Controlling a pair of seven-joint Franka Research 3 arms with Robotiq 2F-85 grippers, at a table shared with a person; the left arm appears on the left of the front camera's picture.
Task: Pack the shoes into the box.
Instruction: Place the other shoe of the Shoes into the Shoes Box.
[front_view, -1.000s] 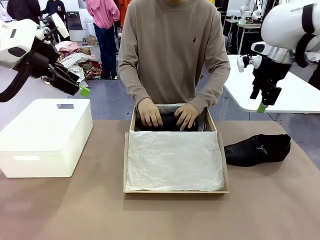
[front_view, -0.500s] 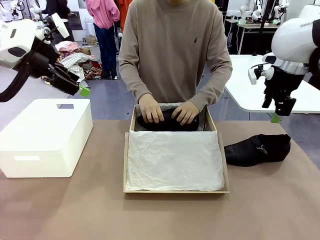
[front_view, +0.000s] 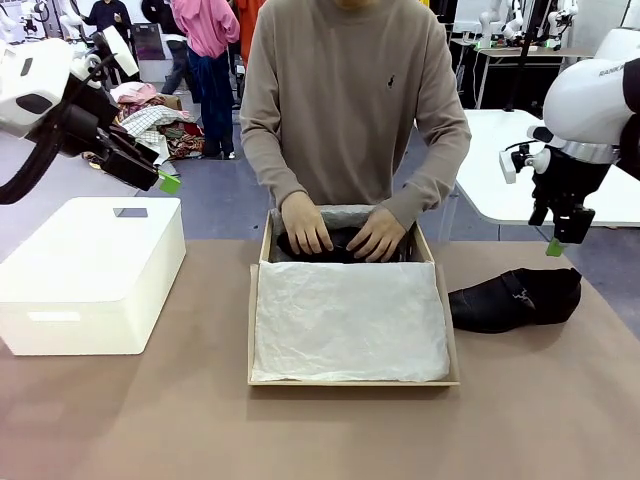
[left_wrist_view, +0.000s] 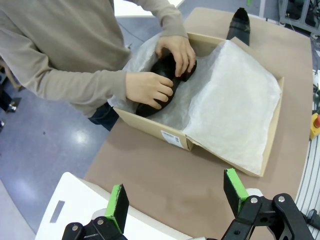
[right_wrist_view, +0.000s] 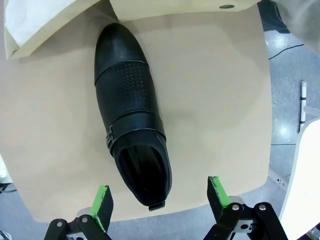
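Jaws of the right gripper stand wide apart and hold nothing; it hangs above the table, with the loose shoe lying directly below it, heel opening nearest the green pads and pointed toe aimed away toward a corner of the cardboard box. Beyond that shoe, farther from this gripper, the box sits with white tissue paper spread over its near flap, and in its far compartment the person's hands press the other shoe down into the lining. The left gripper is likewise spread and empty, raised well off to the far side of the box over a white plastic container, looking down at the box and the person's hands from a distance. The loose shoe has yet to be packed, so the likely next step is a descent of the right gripper onto it. The leather is glossy and the shoe tapers, so a pinch across the rounded upper could slide off or let the shoe swing toe-down once lifted; a grip at the heel collar looks safer. Carrying it over while the hands occupy the compartment risks striking them, and a low pass could snag and drag the tissue.
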